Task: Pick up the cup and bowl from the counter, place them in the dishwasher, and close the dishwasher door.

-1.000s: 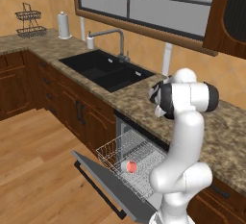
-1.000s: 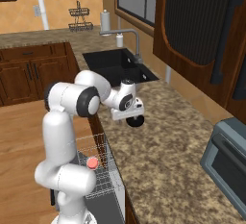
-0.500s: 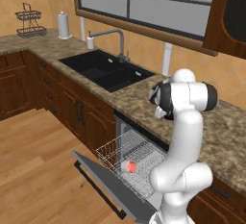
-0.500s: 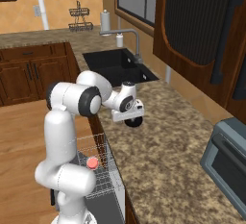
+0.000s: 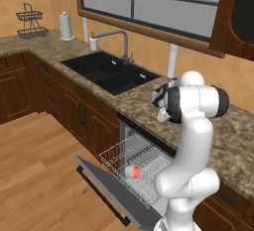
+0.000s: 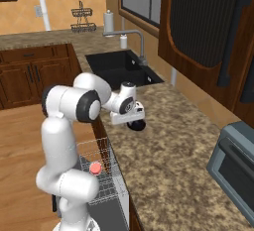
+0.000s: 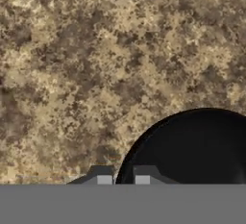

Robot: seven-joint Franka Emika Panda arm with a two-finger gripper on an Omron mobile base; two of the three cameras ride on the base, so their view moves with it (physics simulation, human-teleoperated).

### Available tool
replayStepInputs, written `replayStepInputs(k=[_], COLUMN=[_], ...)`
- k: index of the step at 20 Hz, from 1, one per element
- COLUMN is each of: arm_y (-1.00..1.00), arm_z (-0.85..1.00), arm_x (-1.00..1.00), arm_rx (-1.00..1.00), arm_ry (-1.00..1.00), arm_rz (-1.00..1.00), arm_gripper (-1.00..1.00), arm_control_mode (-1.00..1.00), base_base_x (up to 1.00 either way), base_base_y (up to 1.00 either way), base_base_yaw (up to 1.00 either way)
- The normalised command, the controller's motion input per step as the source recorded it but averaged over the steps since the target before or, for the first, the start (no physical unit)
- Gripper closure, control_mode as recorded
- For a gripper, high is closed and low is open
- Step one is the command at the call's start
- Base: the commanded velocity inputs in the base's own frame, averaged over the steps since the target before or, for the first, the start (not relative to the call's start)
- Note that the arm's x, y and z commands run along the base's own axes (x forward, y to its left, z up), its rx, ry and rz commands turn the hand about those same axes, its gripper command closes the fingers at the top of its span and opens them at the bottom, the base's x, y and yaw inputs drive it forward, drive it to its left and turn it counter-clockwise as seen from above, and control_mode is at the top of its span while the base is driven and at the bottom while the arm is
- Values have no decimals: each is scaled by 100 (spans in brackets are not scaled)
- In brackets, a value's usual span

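Gripper pinching bowl rim on tabletop; cup already racked, so lifting w/o slip comes next.

the end effector has closed on the bowl's rim.

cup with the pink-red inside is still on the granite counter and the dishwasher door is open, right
Not quite. The small white cup with the pink-red inside already lies in the dishwasher's white wire rack, as the left base view shows. The flat grey dishwasher door is indeed open.
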Motion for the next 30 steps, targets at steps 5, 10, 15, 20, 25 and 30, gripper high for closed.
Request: replayStepInputs(k=[5, 10, 15, 20, 25, 30], arm_y=[31, 46, 79, 94, 87, 52], arm_z=[56, 28, 59, 38, -46, -61], arm_x=[-99, -100, -100, -71, 13, 45], arm_rx=[0, 3, 7, 6, 1, -1], arm_ry=[-12, 1, 8, 7, 0, 0], arm_rz=[8, -1, 0, 0, 0, 1], arm_gripper=[100, 100, 100, 100, 100, 100], arm_control_mode=[-100, -100, -100, -100, -100, -100], base_base_x=[0, 0, 0, 0, 0, 0], base_base_y=[0, 0, 0, 0, 0, 0], base_base_yaw=[0, 0, 0, 0, 0, 0])
